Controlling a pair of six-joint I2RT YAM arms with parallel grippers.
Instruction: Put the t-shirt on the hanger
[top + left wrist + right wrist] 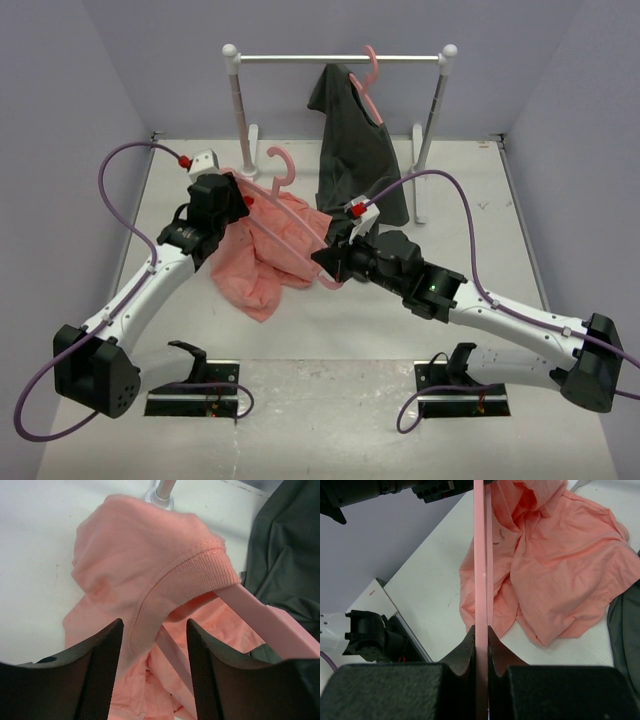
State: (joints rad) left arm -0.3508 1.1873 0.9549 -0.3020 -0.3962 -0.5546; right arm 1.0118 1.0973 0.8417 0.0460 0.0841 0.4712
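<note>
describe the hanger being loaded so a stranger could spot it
Find the white clothes rail at the back of the table, where a dark grey shirt hangs on a pink hanger. In front of it, over mid-table, is the hanger: thin, pink, clamped in the right gripper. Unlike the hung one, it carries a salmon t-shirt only over one end.
</note>
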